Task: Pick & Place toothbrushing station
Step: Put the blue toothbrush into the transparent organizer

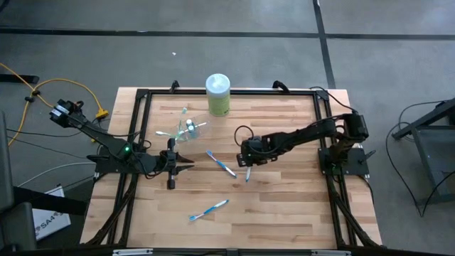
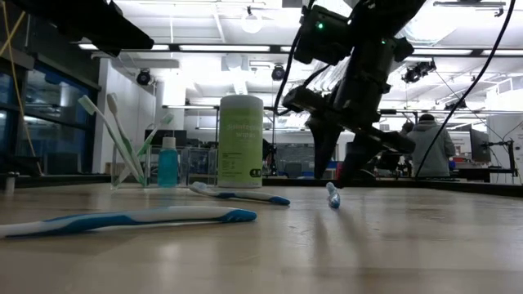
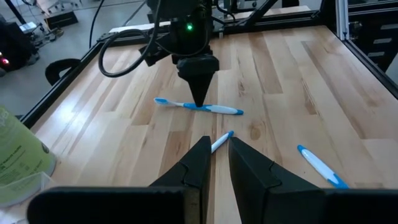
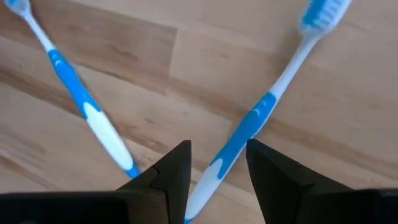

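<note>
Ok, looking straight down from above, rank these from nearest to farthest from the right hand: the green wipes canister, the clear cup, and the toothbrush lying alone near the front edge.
From the right hand:
1. Lone toothbrush, toward the table's front edge.
2. Clear cup, toward the left arm's side.
3. Wipes canister, at the back edge.
The first two are nearly equal; the order is unsure.

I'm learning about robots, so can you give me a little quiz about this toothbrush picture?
1. True or false: the right pincer has a finger on each side of a blue-and-white toothbrush.
2. What stands near the clear cup at the far side of the table? A) a white-lidded canister B) a kettle C) a book
3. In the high view, how many toothbrushes lie flat on the wood, away from the cup?

Key: 1 true; 2 A; 3 three.
</note>
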